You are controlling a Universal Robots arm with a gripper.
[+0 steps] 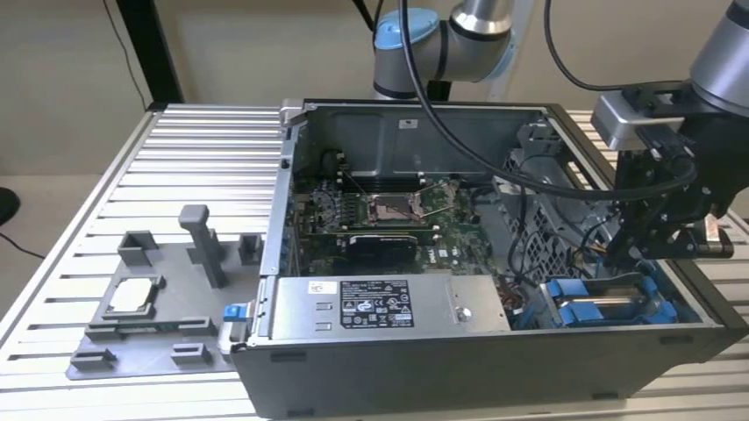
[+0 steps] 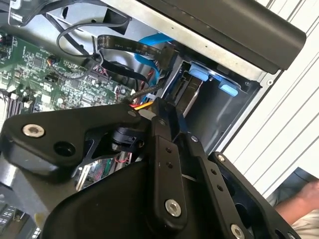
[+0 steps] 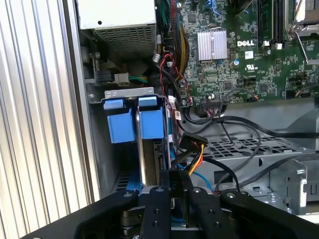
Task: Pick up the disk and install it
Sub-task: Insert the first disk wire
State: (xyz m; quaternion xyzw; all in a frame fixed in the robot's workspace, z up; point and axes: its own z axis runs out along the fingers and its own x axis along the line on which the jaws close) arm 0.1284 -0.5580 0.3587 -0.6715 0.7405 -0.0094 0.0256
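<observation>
A slatted metal table point(image 1: 188, 149) carries an open computer case point(image 1: 468, 368). The arm point(image 1: 725, 53) reaches down into the case's corner on the exterior view's right, past the bare motherboard point(image 1: 387, 210). There the disk point(image 1: 602, 307), in its blue frame, sits edge-up in the drive bay. The gripper point(image 1: 632, 250) hangs just beside its rim, perhaps touching. The gripper's fingers are closed.
</observation>
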